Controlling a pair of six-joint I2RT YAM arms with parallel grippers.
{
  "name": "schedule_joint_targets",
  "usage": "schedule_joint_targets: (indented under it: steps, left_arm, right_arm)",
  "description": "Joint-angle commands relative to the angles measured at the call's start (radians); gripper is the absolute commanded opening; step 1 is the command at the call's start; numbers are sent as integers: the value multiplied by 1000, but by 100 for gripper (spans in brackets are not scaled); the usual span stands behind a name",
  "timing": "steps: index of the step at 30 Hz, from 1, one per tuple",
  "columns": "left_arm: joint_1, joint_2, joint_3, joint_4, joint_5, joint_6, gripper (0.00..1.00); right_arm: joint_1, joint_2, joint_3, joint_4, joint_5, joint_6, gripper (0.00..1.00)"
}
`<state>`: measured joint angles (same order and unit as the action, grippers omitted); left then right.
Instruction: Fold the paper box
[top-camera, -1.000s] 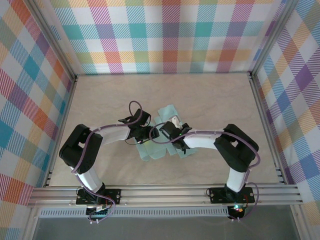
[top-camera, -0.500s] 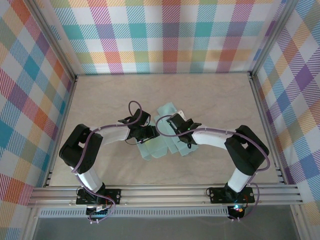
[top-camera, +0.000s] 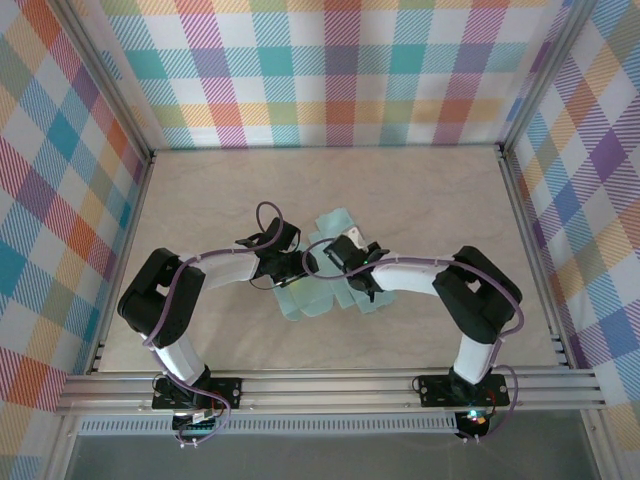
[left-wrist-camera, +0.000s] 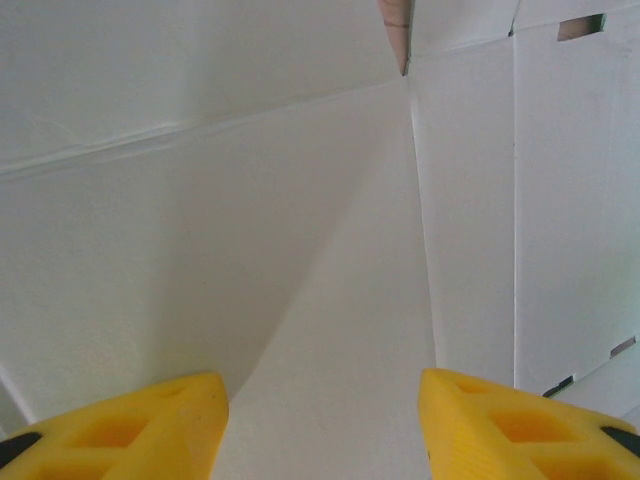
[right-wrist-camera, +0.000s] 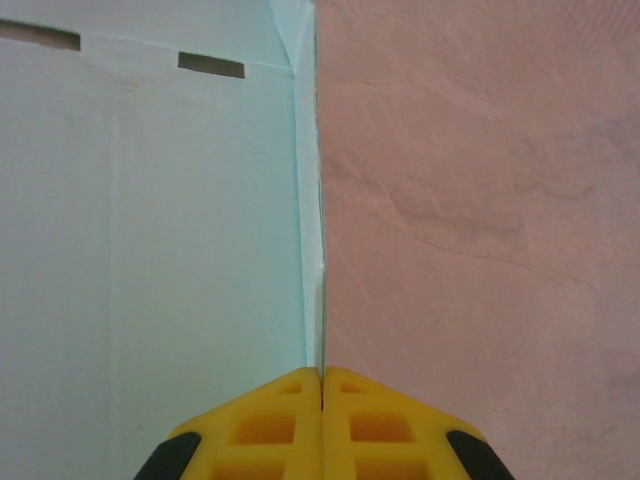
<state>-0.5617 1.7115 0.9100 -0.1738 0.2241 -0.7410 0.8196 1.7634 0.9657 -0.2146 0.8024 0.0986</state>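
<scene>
Locates the paper box (top-camera: 333, 222) at the middle of the table (top-camera: 430, 190), partly folded, lying between and beneath both grippers. Records the left gripper (top-camera: 296, 266) at the box's left side. From the left wrist view, reports that gripper (left-wrist-camera: 320, 430) with jaws spread wide above a pale creased panel of the paper box (left-wrist-camera: 300, 200), holding nothing; cannot tell whether in contact. Records the right gripper (top-camera: 340, 258) at the box's right-hand part. From the right wrist view, reports that gripper (right-wrist-camera: 322, 385) with jaws pressed together on a thin upright card edge, slotted mint wall of the paper box (right-wrist-camera: 150, 220) on one side, bare table (right-wrist-camera: 480, 200) on the other. Compares with the overhead views of the last second: notes the right elbow swung outward half a second ago and now drawn back in, wrist brought closer to the left gripper; notes the left arm practically unmoved and the box outline little altered. Judges this to be a side wall being worked upright along its crease. Rates the fold as under way, not finished: flaps splayed, no closed box shape yet. Flags risk of thin card buckling or slipping from the pinch if pulled off the crease.
</scene>
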Motion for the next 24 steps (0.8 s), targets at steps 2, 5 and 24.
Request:
schedule_joint_targets:
  steps: [2, 5, 24]
  left_arm:
    - [8, 20, -40, -80, -32, -5, 55]
    - [8, 20, -40, -82, -34, -8, 55]
    - [8, 14, -35, -91, -43, -7, 55]
  right_arm:
    - [-23, -37, -11, 27, -60, 20, 0]
    - [2, -3, -2, 19, -25, 14, 0]
    - [-24, 13, 19, -19, -58, 94, 0]
